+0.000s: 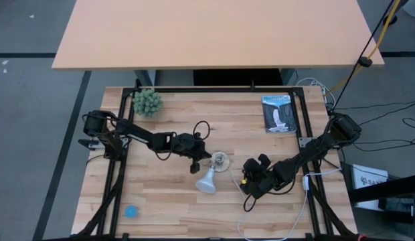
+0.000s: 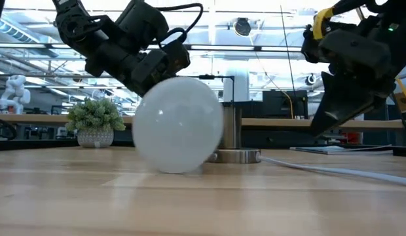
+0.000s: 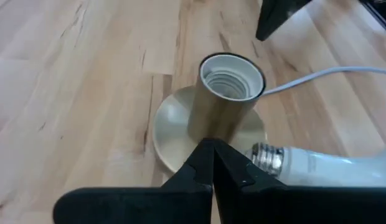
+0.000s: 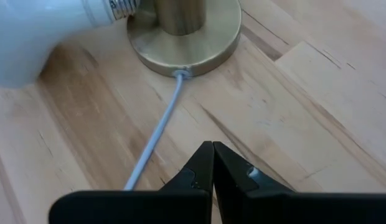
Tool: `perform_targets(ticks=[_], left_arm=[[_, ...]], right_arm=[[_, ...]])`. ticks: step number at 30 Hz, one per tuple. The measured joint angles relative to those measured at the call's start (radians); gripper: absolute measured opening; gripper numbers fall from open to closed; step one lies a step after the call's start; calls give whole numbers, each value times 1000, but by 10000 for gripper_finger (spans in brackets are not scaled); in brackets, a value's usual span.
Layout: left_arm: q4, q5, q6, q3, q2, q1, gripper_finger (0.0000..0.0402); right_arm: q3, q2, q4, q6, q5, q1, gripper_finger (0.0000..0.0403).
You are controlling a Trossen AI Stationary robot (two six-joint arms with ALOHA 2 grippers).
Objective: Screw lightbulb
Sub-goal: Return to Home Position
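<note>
The lightbulb (image 1: pixel 206 181) is lying on its side on the counter (image 1: pixel 174 134), out of the lamp. Its white dome is facing the near edge, and its silver thread is pointing at the lamp socket (image 1: pixel 221 161), just beside the brass foot. The left wrist view is looking right into that socket, and it is sitting empty, with the ridges inside showing.

The left pincer (image 3: pixel 211 158) is hovering just beside the socket and the bulb's neck, its fingers pressed together and gripping nothing. The right pincer (image 4: pixel 213 160) is hanging on the lamp's other side, over the white cord (image 4: pixel 159 134). Its fingers are likewise together and empty. Neither one is holding the bulb or the lamp.

Judging from how things are lying, nothing of the screwing-in is standing done at this moment, because bulb and socket are apart. If the bulb is meant to end up in the lamp, everything is left to do: opening a pincer, picking the bulb up off its side, lining the thread over the socket mouth, and twisting it home. With both pincers empty and clear, this is looking more like arms about to act than arms at rest.

One thing worth watching is that round dome, which is looking free to roll on the bare wood.

The potted plant (image 1: pixel 147 102) and the blue disc (image 1: pixel 131 211) are sitting well apart from the action.
</note>
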Motion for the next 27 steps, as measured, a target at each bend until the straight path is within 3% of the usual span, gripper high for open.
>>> perform_targets(ticks=[7, 15, 21, 25, 27], left_arm=[[10, -3, -12, 0, 0, 36, 0], [181, -4, -38, 1, -1, 45, 0], [174, -3, -67, 1, 0, 54, 0], [69, 13, -88, 1, -58, 86, 0], [-89, 27, -59, 1, -141, 101, 0]], right_arm=[[0, 0, 20, 3, 0, 0, 0], [0, 0, 22, 3, 1, 0, 0], [0, 0, 21, -36, 2, -1, 0], [0, 0, 20, -46, 3, 0, 0], [0, 0, 17, -46, 4, 0, 0]])
